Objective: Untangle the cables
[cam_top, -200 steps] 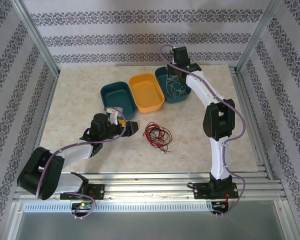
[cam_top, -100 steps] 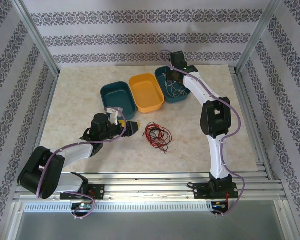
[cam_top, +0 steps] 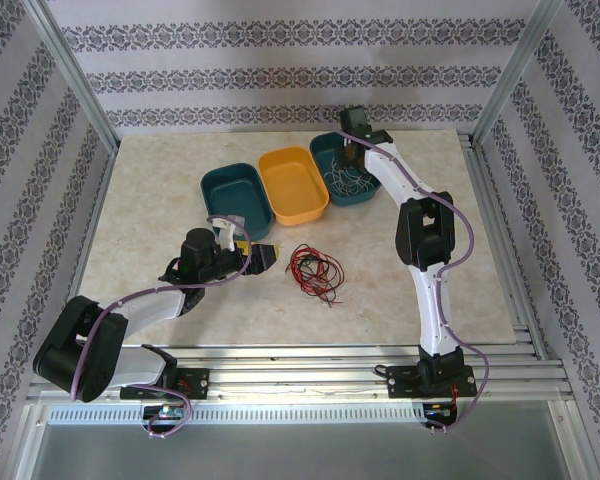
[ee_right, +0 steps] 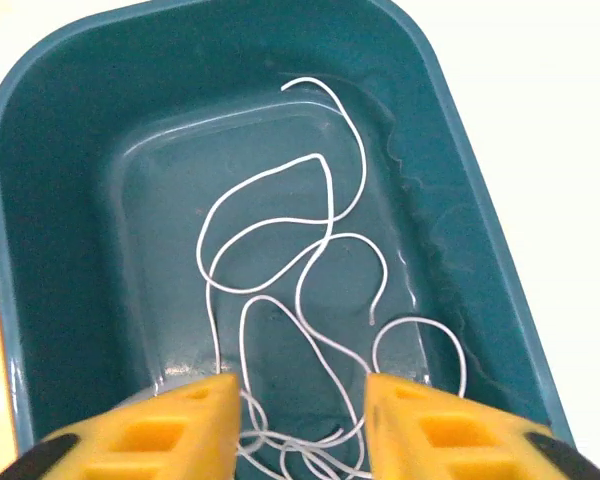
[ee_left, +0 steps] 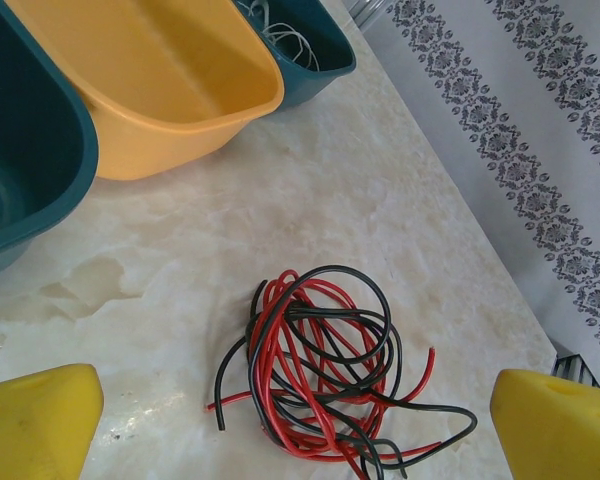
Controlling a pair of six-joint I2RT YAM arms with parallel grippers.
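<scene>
Right arm has drawn back a little at the upper right of the top view, and the right tool (ee_right: 302,400) has gone from pinched to parted; left arm has not shifted.

Left to right:
- The left tool (ee_left: 298,410) hovers low over the desk (cam_top: 150,200) at lower left of centre, fingers wide apart and holding nothing.
- The red-and-black tangle (ee_left: 315,385) lies on the desk just ahead of it, centre of the top view. Strands are knotted and looped through each other, so not separated yet.
- The left teal tray (cam_top: 235,195) and the yellow tray (cam_top: 293,185) sit side by side in the upper middle, both empty.
- The right teal tray (ee_right: 60,250), upper right of centre, holds the white cable (ee_right: 298,288), lying loose in open loops on its floor.
- Right tool hangs just above that tray's middle. Fingers are apart, a few white loops lie below the gap, and nothing looks clamped.

Progress, my read: roughly a third done. White is sorted and dropped off. Red and black need pulling apart, presumably one per empty tray.
</scene>
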